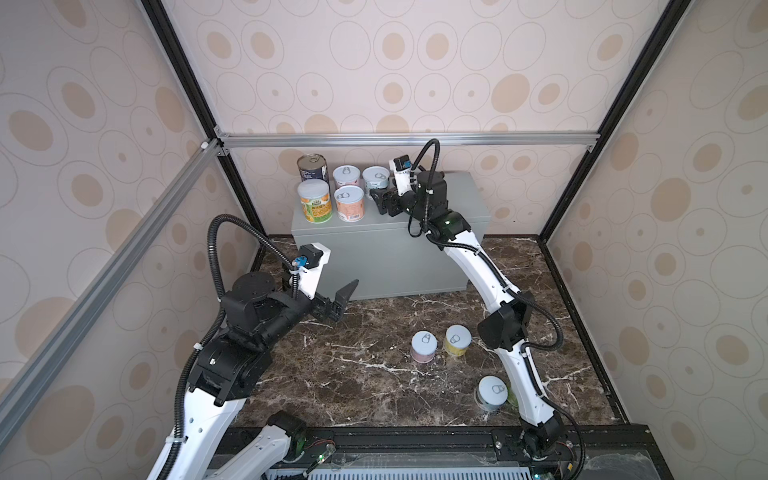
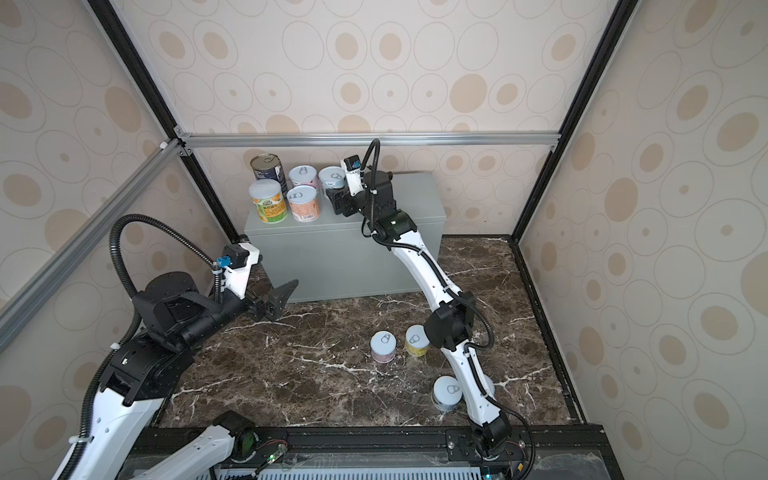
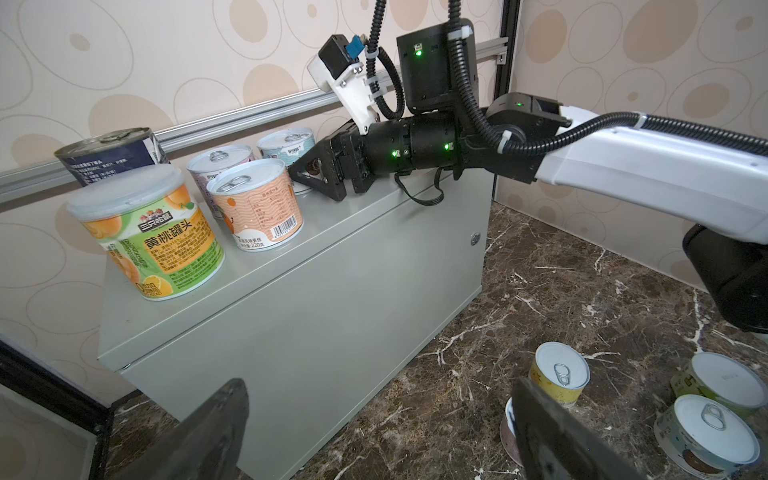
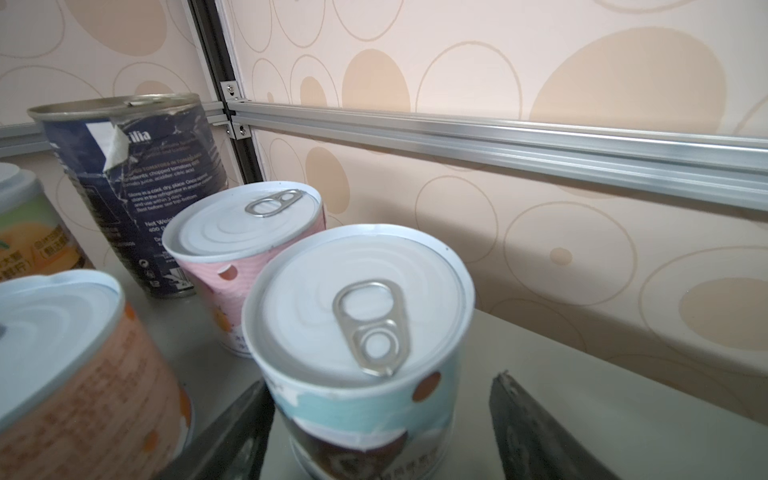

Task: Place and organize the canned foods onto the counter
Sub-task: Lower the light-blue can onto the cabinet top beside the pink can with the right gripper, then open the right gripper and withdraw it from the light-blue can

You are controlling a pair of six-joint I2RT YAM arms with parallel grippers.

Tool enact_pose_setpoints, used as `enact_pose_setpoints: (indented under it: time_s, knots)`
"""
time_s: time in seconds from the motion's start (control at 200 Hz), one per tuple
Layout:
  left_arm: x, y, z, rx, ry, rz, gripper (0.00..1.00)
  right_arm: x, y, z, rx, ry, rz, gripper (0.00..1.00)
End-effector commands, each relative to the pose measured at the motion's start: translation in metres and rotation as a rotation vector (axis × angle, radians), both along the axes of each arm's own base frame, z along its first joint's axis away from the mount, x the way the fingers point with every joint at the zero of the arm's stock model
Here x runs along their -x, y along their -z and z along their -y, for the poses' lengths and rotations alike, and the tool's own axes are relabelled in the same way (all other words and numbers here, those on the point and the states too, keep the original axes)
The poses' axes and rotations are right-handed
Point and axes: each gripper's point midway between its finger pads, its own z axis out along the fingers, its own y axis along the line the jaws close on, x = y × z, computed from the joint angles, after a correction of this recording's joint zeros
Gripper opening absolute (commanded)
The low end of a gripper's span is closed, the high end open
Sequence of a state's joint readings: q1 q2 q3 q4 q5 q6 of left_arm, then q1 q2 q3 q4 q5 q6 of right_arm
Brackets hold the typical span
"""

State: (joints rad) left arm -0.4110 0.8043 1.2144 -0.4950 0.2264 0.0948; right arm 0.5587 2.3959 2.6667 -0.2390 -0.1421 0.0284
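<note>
Right wrist view: the right claw [image 4: 380, 380] stands parted around a teal-labelled cylindrical can [image 4: 357, 299] by the smooth grey metal desk's [image 4: 602, 399] back edge. Left claw [image 3: 378, 386] gapes wide, empty.

grey counter [image 1: 386, 257], dk-blue can [image 1: 313, 168], brown white-veined marble floor [image 1: 353, 365], beige oval-print walls [image 1: 415, 62].

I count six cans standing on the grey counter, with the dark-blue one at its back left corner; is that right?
Not quite: five cans stand on the counter, not six. Both top views show the dark-blue can, pink can and teal can behind, the orange-and-green can and peach can in front. The dark-blue one does sit at the back left corner.
</note>
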Motion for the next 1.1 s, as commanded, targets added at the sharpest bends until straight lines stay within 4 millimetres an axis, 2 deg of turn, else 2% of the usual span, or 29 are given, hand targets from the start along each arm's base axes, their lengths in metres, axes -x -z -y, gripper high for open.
enact_pose_setpoints:
  time_s: [0.0,0.655,0.895,1.095]
  knots:
    - [0.003,-0.014,-0.002,-0.003,0.005,0.044,0.98,-0.007,0.005,0.001,-0.008,0.025,-0.001,0.84]
    - [0.005,-0.013,-0.002,-0.005,0.006,0.054,0.98,-0.010,0.002,0.003,-0.013,0.034,0.007,0.84]
    - [0.006,-0.013,-0.003,-0.003,0.006,0.054,0.98,0.008,-0.014,-0.002,-0.016,-0.046,0.029,0.90]
    - [0.011,-0.015,-0.004,0.006,0.008,0.059,0.98,0.031,-0.030,0.016,-0.015,-0.023,0.051,0.95]
